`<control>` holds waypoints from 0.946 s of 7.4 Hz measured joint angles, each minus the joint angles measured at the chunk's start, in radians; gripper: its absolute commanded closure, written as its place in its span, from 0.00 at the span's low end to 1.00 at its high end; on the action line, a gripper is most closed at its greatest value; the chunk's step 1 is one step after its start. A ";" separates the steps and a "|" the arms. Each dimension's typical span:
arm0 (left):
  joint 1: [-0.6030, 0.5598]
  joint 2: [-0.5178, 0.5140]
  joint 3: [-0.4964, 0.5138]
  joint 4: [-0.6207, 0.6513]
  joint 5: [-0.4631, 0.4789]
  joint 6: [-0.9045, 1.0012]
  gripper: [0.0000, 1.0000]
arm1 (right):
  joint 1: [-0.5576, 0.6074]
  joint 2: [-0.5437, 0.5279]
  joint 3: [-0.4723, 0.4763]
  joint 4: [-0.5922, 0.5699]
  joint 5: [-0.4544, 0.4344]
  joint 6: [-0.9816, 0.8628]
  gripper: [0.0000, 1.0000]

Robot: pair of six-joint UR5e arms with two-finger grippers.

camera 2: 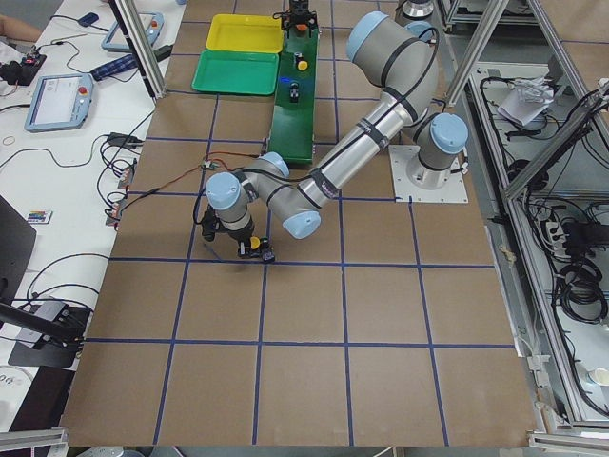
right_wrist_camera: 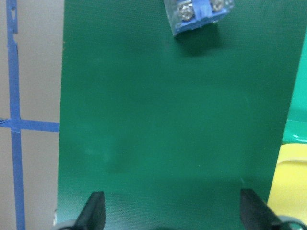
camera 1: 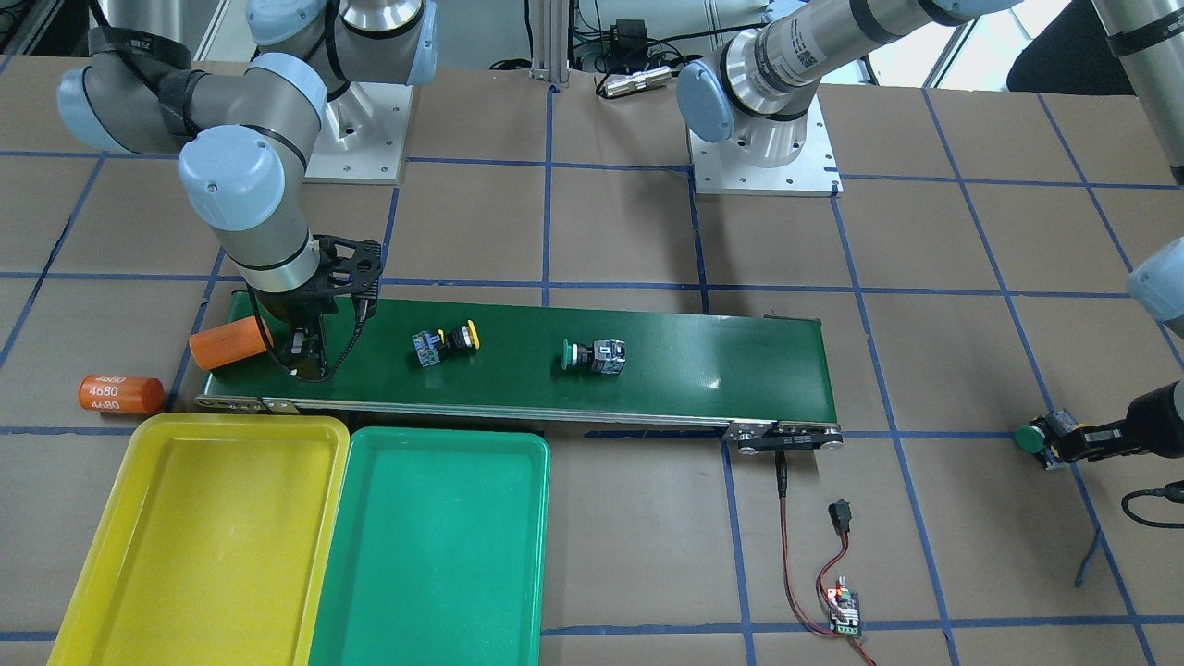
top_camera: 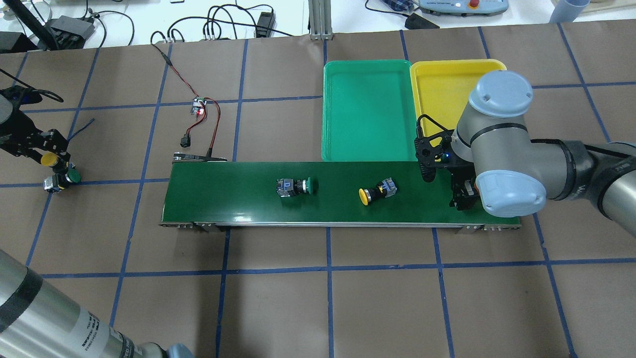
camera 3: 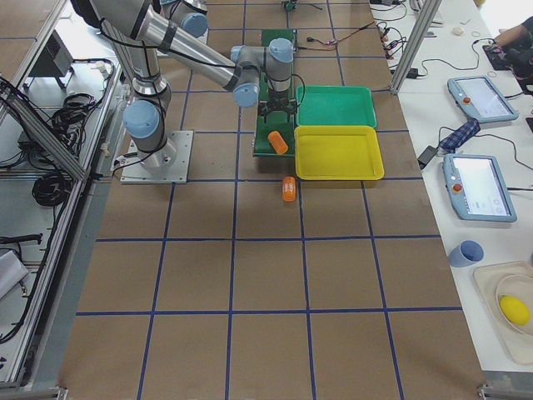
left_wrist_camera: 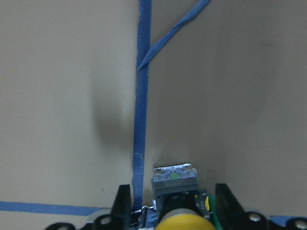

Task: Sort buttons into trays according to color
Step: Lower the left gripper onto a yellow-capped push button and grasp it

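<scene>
Yellow button [left_wrist_camera: 185, 223] between left fingers [left_wrist_camera: 123, 207]

The only marking that can be read is "4680", printed in white on the small orange cylinder [camera 1: 120, 393]. It lies on its side on the brown papered table [camera 1: 629, 231], toward the table's end on the robot's right, just off a corner of the shallow yellow plastic tray [camera 1: 240, 422]. The number repeats in rows around its side. A small black-and-white label [camera 1: 803, 54] on the left arm's silver tube [camera 1: 782, 37] has print too fine to read.
</scene>
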 measured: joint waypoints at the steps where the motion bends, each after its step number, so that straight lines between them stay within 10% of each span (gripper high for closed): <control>1: 0.001 0.003 0.000 -0.005 -0.006 0.004 1.00 | 0.000 0.000 0.000 0.000 0.000 0.000 0.00; 7: -0.133 0.161 0.010 -0.225 -0.011 -0.107 1.00 | 0.000 0.000 0.000 0.000 0.000 0.000 0.00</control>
